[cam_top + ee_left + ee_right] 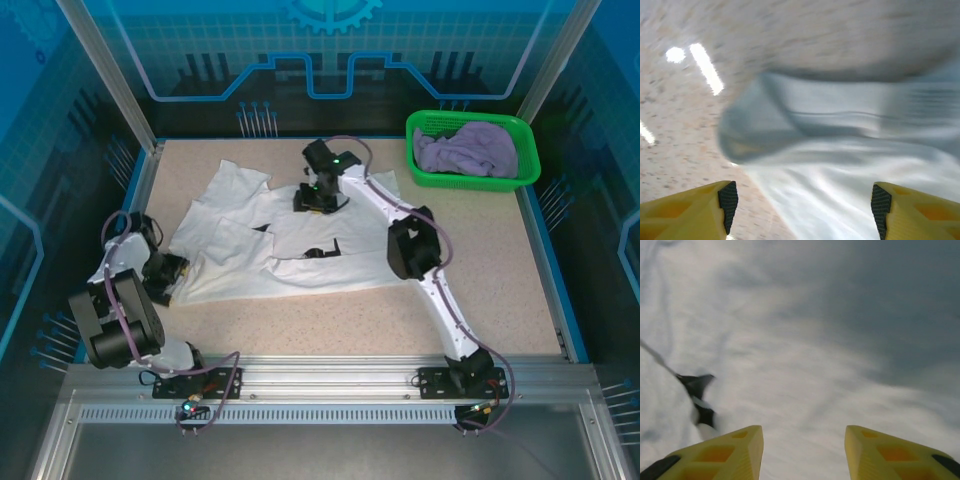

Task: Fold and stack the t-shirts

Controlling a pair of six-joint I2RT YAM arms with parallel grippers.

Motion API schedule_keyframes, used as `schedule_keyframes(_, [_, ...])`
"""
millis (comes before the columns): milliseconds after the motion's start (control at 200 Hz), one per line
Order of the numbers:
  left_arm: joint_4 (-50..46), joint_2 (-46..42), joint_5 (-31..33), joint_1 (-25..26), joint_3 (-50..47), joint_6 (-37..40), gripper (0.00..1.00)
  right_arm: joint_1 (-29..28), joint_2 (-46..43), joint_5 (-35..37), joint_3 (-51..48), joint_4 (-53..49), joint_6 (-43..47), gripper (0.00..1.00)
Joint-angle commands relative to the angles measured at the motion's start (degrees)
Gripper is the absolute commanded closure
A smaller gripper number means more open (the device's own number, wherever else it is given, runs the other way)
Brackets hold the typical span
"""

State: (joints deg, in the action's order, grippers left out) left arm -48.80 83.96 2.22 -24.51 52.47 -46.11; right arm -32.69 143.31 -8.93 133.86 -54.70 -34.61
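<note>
Control: Position of the white t-shirt (300,255)?

Operator: I see it spread on the bench (480,270), left of centre and partly folded over itself. Its long axis runs across the bench from my left to my right. One flap that looks like a sleeve points toward the far left corner. I cannot tell which end carries the collar.

Control: And your left hand (178,278)?

Operator: I have it at the near left edge of that shirt, low over the bench. On the left wrist camera the yellow fingers (700,210) stand wide apart. A rounded fold of white cloth lies ahead of them, and nothing is caught between the pads.

Control: Right hand (318,205)?

Operator: It sits over the far middle of the shirt, with the arm reaching diagonally across the cloth from the near right. On the right wrist camera I see its fingers spread as well, though less widely. White cloth lies under them and a small black print (699,395) sits off to the left. That picture is blurred, but I see no cloth pinched.

Control: Where is the other shirt?

Operator: I find the lavender t-shirt (468,150) bunched in the green basket (420,172) at the far right corner, well apart from both hands. It is crumpled, so I cannot give it a direction.
</note>
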Motion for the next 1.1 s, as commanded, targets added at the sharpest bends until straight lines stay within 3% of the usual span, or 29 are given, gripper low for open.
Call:
schedule_keyframes(0, [-3.87,-1.87,2.48,7.91,7.83,0.56,0.31,2.36,-19.41,2.64,-20.65,0.96,0.95,0.53])
schedule_keyframes(150, [-3.27,-0.86,1.33,19.88,11.06,-1.75,0.43,9.82,-36.82,2.02,-47.45,6.76,-3.65,0.58])
schedule_keyframes(270, [1.05,1.05,-0.53,24.94,7.42,-3.49,0.44,14.24,-41.30,-0.14,-58.07,8.91,-2.83,0.62])
schedule_keyframes(425, [4.07,5.34,0.01,25.22,1.79,-4.41,0.43,18.44,-40.15,-2.42,-64.19,11.44,-5.11,0.69])
schedule_keyframes(735, [2.30,9.67,3.51,25.04,-4.56,-8.42,0.36,22.77,-41.45,-1.05,-76.25,9.80,-13.25,0.68])
schedule_keyframes(1096, [-0.77,5.42,-1.34,24.60,-9.39,-8.47,0.32,30.02,-54.95,-2.23,-92.24,5.85,-22.43,0.65])
